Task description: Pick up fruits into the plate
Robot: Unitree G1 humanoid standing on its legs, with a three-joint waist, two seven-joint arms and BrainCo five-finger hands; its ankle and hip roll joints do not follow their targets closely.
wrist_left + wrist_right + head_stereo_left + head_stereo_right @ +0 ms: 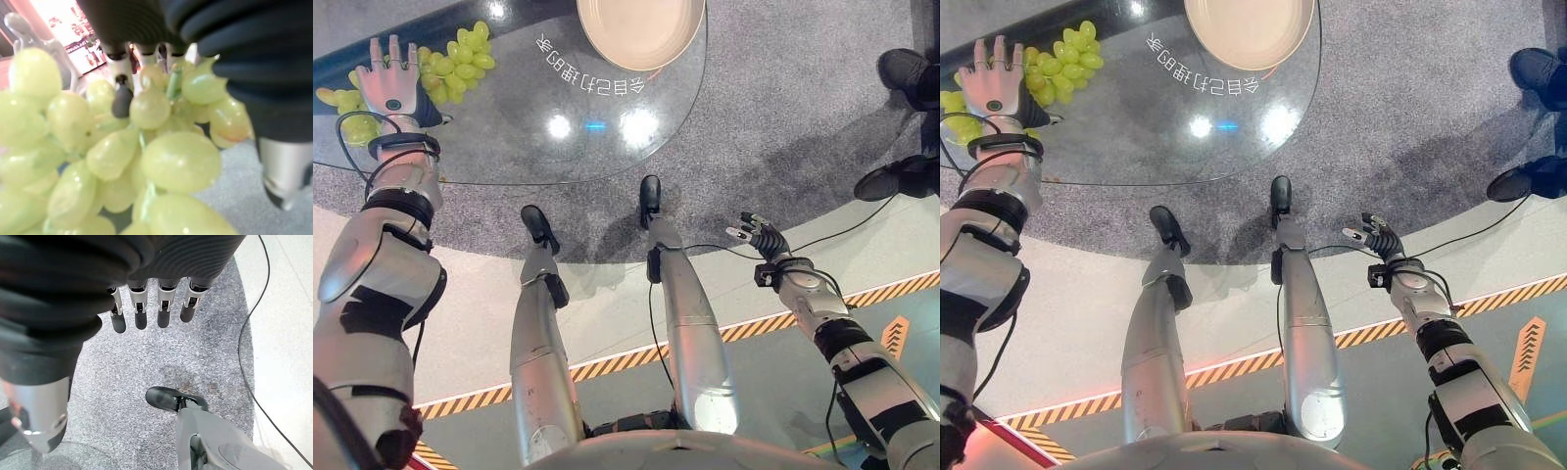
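A bunch of green grapes [460,59] lies at the far left of the round glass table [558,147]. My left hand [391,88] lies flat over the bunch, fingers straight, with grapes showing on both sides of it. In the left wrist view the grapes [166,156] sit right under the fingers [122,100], and none is curled round them. An empty cream plate [641,29] stands at the table's far edge, to the right of the grapes. My right hand [759,235] hangs open just above table height at the right, over the carpet.
The table's near edge curves over a grey carpet [783,117]. A person's dark shoes [911,73] stand on the carpet at the far right. A yellow-and-black striped line [862,294] crosses the floor nearer to me.
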